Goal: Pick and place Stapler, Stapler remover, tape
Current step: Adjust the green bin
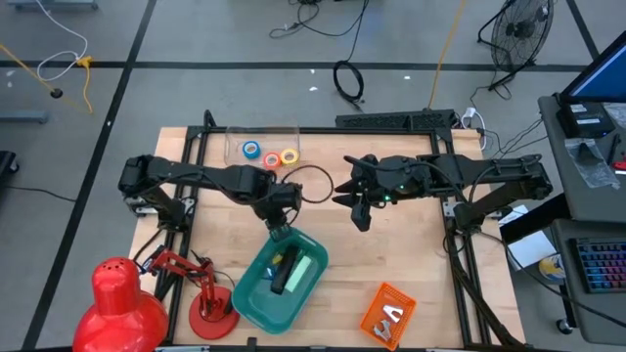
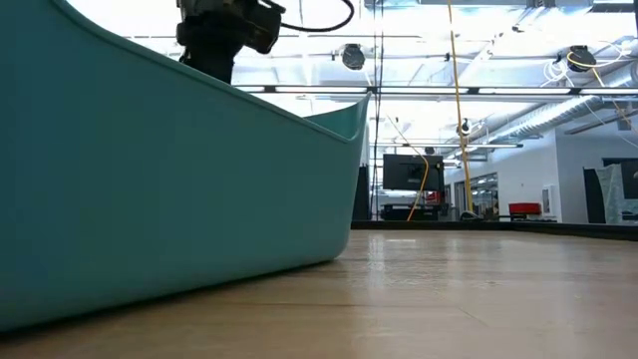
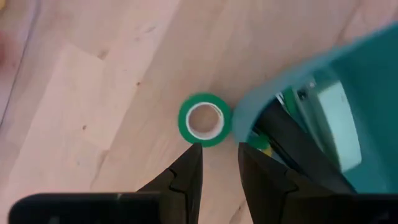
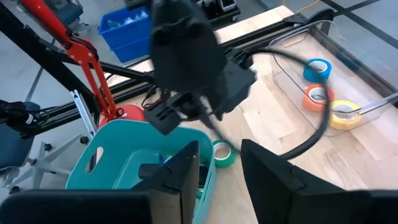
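Observation:
The green tape roll [image 3: 204,119] lies flat on the wood just outside the teal bin's wall [image 3: 292,93]; the right wrist view shows it [image 4: 222,154] at the same spot. My left gripper [image 3: 219,155] hangs open above it, at the bin's far edge [image 1: 279,223]. The blue [image 1: 252,150], orange [image 1: 272,158] and yellow [image 1: 289,155] rolls lie in a clear tray at the far side. A black stapler [image 1: 287,277] lies in the bin. My right gripper [image 1: 359,213] is open over the table's middle, empty.
A light green block [image 3: 329,124] lies in the bin beside the stapler. An orange basket with pale and metal tools in it [image 1: 388,313] lies near the table's near edge. A red desk lamp [image 1: 147,293] stands at the near left. The bin's wall [image 2: 150,189] fills the low view's left.

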`<state>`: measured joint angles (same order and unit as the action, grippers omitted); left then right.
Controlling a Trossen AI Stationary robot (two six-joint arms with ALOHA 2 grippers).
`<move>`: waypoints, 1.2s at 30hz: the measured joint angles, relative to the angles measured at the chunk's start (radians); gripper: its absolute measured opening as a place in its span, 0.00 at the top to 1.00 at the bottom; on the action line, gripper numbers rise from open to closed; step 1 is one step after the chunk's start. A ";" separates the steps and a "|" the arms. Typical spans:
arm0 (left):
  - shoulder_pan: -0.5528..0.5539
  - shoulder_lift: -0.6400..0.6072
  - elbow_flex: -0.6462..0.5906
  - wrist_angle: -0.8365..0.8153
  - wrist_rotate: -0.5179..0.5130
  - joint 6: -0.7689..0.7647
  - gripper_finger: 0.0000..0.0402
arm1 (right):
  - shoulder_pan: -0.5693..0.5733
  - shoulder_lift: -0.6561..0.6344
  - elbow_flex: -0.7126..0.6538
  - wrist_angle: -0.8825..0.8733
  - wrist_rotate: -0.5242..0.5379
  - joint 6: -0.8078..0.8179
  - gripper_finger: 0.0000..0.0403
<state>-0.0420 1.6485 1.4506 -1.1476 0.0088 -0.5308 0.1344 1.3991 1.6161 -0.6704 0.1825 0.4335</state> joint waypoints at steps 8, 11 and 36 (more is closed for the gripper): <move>-0.007 0.013 -0.006 0.031 0.043 0.077 0.67 | 0.000 0.000 0.000 0.000 0.000 0.000 0.72; -0.015 0.027 -0.026 0.051 0.072 0.078 0.62 | 0.000 0.000 0.000 0.000 0.000 0.001 0.72; -0.029 0.082 -0.059 0.053 0.033 -0.040 0.97 | -0.001 0.000 0.000 0.000 0.003 0.000 0.72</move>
<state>-0.0715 1.7302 1.3918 -1.0943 0.0422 -0.5709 0.1337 1.3991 1.6161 -0.6701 0.1860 0.4332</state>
